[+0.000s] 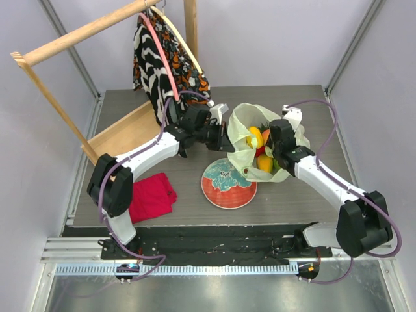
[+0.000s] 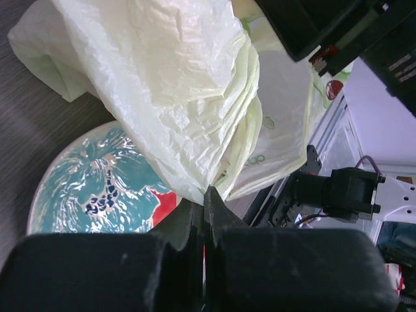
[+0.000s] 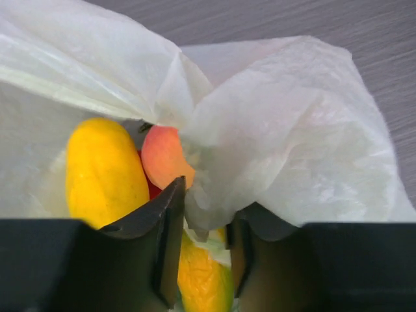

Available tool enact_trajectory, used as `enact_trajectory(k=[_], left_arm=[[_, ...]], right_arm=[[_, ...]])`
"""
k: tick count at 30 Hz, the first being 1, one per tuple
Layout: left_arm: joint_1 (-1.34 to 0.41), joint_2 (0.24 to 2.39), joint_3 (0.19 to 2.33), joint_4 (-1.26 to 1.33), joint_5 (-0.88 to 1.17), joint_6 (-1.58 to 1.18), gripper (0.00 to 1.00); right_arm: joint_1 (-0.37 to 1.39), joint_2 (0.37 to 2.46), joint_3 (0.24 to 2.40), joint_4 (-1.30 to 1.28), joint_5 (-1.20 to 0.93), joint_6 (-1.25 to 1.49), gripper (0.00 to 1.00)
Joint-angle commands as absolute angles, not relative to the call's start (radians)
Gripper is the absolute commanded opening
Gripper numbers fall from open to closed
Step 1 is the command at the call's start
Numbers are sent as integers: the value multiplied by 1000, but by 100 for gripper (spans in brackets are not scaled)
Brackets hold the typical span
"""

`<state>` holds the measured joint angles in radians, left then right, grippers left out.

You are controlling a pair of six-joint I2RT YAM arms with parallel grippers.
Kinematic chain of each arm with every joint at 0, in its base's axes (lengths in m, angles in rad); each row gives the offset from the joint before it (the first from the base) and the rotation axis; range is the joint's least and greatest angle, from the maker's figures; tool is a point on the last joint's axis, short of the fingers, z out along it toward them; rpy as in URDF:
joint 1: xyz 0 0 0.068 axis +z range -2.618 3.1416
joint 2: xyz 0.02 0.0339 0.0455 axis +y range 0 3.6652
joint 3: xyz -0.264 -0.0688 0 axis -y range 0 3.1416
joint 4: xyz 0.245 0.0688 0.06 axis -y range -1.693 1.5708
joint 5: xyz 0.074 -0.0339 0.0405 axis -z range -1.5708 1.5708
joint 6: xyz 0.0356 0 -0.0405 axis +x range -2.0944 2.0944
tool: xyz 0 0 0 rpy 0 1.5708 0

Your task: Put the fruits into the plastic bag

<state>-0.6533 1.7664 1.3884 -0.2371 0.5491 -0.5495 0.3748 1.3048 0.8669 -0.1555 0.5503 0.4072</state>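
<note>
Right of the table's middle, the plastic bag (image 1: 246, 116) lies slumped with its mouth gaping upward, its pale yellow-green film crinkled and bunched. Several fruits are already inside it. The right wrist view shows a yellow mango (image 3: 104, 170) against the left wall, a peach (image 3: 162, 155) just beside it with a sliver of something red between them, and a second mango (image 3: 198, 279) lower down, under the film. From above, yellow and orange show through the opening.

The left gripper (image 2: 205, 203) is at the bag's left edge, its jaws closed tight on a pinch of film that rises out of the fingertips into a broad fold. The right gripper (image 3: 205, 227) is at the bag's right side, tips down in the opening. Its jaws stand part-way apart with a hanging fold of the bag between them. The fold touches one finger, but I cannot tell whether the pads press it.

Just near and left of the bag sits the red plate (image 1: 227, 187) with its teal pattern, the bag's lower edge draped over its far rim. Further left, near the left arm's base, lies the red cloth (image 1: 153, 195). At the back left, the black-and-white garment (image 1: 162, 62) hangs from the wooden rack (image 1: 84, 32), well apart from the bag. All rest on the grey table (image 1: 312, 104).
</note>
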Motion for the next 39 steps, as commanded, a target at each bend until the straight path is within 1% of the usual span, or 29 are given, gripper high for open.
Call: enact_trajectory(k=[1,3,4,9,10,12,13,18,29,33,39], left_arm=[[-704,1743,1423,-265,488,-453,0],[-735,1723,1424,-282,445,-419,0],[-742,1701,1420,-282,414,-408,0],[-746,1637,1425,-220,356,-474,0],[-746,1628,1428,-174,351,-498,0],[-746,1624,1448,-134,353,-553,0],[-746,1629,1466,-135,353,-563,0],[-746,1657,1610,-153,345,-586,0],[-745,1765,1816,-153,304,-600,0],[-746,1830,1865,-92,345,-629,0],[-727,1937,1901,-100,316,-594,0]], right_arm=[[362,1226,883,-6,522,315,23],[362,1197,893,-12,500,281,13],[362,1177,909,-23,499,269,1],[350,1071,991,-90,482,187,1],[347,1065,1038,-100,470,164,1],[336,1063,1097,-136,460,144,1],[330,1071,1161,-150,448,129,1],[319,1101,1310,-190,437,84,1],[204,1157,1359,-179,434,84,1],[163,1146,1338,-176,449,100,1],[104,1175,1263,-172,446,118,1]])
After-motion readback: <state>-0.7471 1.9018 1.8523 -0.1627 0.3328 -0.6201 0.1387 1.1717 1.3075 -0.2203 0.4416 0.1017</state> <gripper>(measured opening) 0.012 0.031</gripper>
